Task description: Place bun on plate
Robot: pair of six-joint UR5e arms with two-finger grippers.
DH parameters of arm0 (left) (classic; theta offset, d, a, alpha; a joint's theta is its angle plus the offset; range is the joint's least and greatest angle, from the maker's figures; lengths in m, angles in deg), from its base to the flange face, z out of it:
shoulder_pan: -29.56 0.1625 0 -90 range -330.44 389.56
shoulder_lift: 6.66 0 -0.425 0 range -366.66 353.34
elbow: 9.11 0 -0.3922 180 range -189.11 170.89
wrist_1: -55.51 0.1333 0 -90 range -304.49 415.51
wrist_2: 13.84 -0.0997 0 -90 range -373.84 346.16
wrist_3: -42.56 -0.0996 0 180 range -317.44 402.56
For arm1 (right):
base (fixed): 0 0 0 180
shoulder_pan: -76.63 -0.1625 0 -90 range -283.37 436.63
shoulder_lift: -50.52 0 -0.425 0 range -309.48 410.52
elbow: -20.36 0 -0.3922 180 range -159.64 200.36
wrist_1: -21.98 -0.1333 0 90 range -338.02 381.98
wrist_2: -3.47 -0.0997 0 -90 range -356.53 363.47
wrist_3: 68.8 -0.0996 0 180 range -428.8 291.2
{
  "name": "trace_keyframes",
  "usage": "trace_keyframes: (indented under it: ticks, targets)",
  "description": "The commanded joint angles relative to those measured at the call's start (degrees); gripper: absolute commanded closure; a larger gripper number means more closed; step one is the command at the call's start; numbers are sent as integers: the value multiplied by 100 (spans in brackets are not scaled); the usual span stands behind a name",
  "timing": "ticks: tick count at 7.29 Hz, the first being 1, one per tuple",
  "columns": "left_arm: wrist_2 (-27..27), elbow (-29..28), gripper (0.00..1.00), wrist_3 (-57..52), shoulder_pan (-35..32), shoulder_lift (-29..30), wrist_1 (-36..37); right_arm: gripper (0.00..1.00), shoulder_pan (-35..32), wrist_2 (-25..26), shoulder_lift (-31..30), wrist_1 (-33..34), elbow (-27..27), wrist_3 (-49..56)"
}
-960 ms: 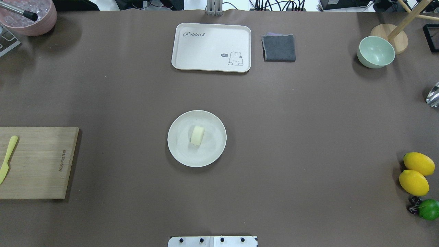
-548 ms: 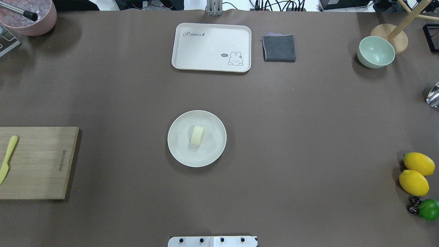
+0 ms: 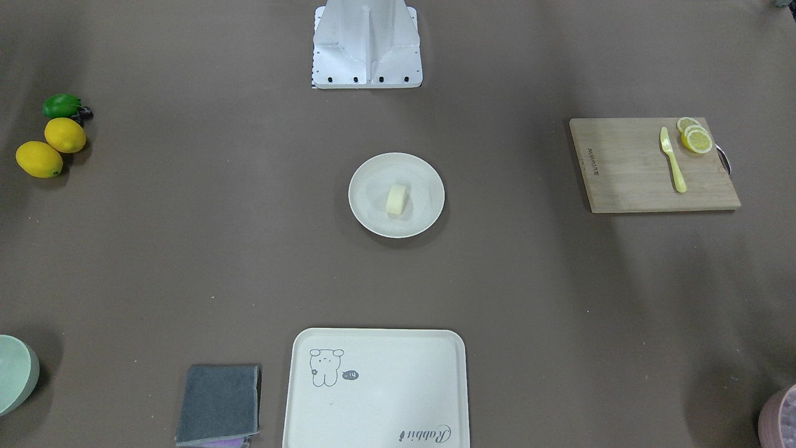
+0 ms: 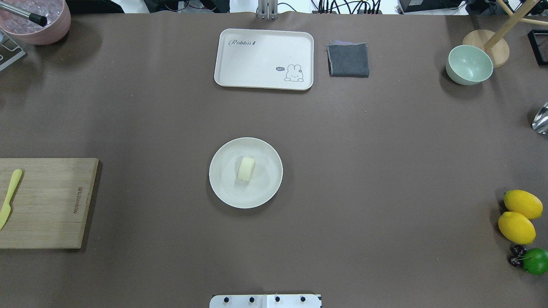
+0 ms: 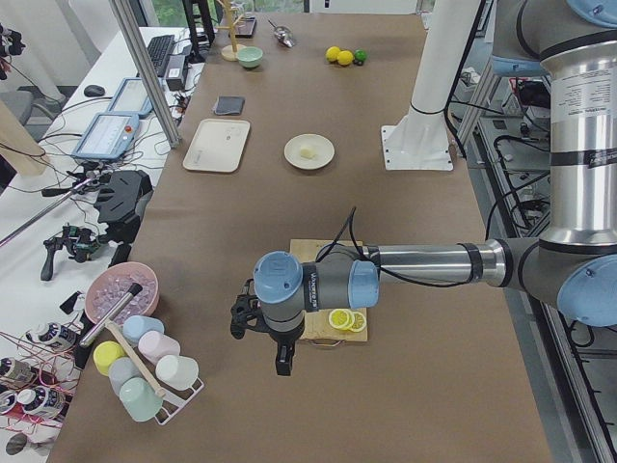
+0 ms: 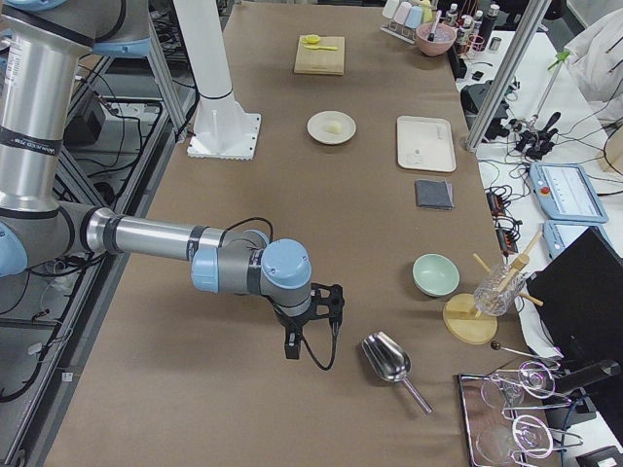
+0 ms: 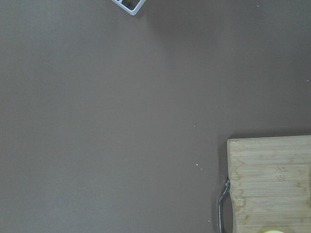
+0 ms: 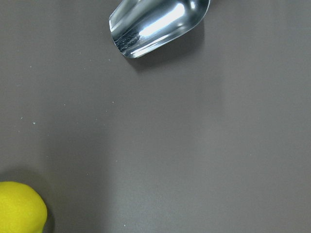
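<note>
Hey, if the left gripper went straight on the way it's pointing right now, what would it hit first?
Probably the bare brown table. The left gripper points roughly straight down, and its wrist view shows mostly tabletop, with the cutting board off to one side. Depth is unclear.
</note>
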Motion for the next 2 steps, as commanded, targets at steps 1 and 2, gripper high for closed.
trace_keyframes:
  ticks: [1, 2]
  targets:
    - [-5, 18, 2, 9, 0, 2, 1, 0, 11, -47, 4, -6, -28, 0]
    - [-5, 18, 2, 9, 0, 2, 1, 0, 11, -47, 4, -6, -28, -9]
